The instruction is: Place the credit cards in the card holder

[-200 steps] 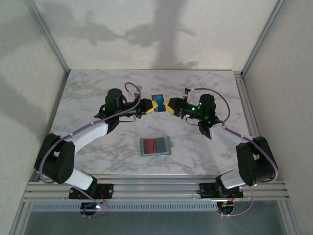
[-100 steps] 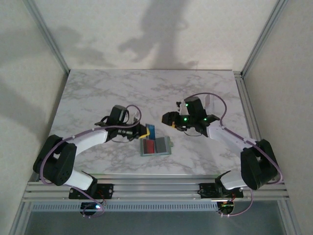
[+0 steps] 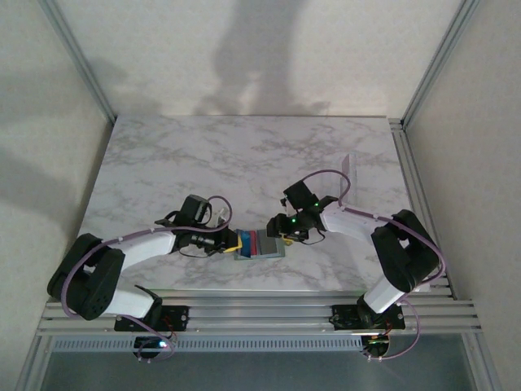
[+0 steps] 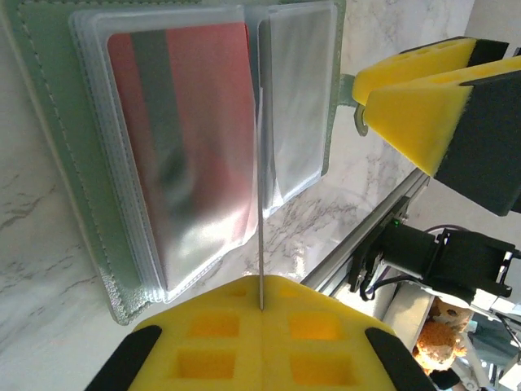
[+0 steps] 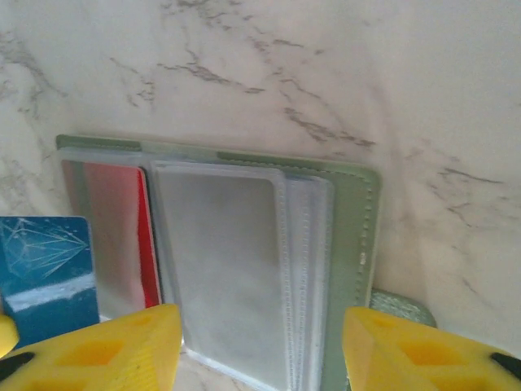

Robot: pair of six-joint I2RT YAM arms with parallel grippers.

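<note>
The card holder [image 3: 279,247] lies open on the marble near the front edge, its grey-green cover [image 5: 350,244] facing down. A red credit card [image 4: 203,130] sits in its left clear sleeve; the right sleeve [image 5: 228,261] looks empty. My left gripper [image 3: 232,242] is shut on a blue credit card [image 5: 45,269], which shows edge-on [image 4: 260,204] over the holder's middle fold. My right gripper [image 3: 275,230] hovers open over the holder's right half, its fingers [image 5: 130,350] straddling the clear sleeve with nothing between them.
The marble table [image 3: 244,155] stretches out behind the holder. An aluminium rail [image 3: 260,309] runs along the near edge, just below the holder. A pale upright object [image 3: 348,175] stands at the right side.
Both grippers held the blue card in mid-air a second ago. The right one let go and opened. Both arms have dropped towards me to the holder, the left one carrying the card.
</note>
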